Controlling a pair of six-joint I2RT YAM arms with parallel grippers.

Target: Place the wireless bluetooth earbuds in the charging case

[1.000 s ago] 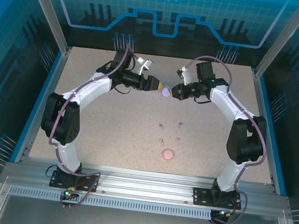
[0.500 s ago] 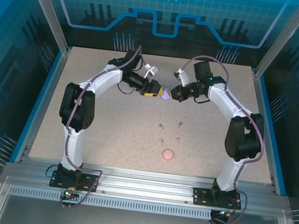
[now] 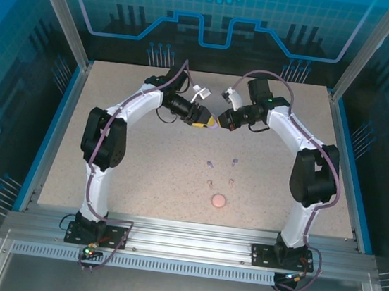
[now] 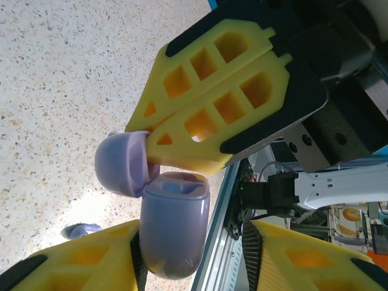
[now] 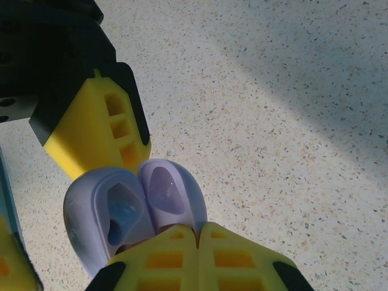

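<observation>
Well beyond the pink disc (image 3: 219,200), above the table (image 3: 142,167), the open purple charging case (image 4: 173,230) is pinched by its lid in the tightly closed right gripper (image 4: 144,132), while the left gripper (image 4: 193,233) straddles its body half open, one finger touching. An off-centre squeeze could twist the case loose or snap it closed. Four earbuds (image 3: 209,164) lie just beyond the disc, unobstructed, though both grippers are occupied

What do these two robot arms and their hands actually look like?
The left arm and right arm have white shells, black joints and a purple cable along each. The left hand and right hand each end in two yellow wedge-shaped fingers with window-like cut-outs.
</observation>
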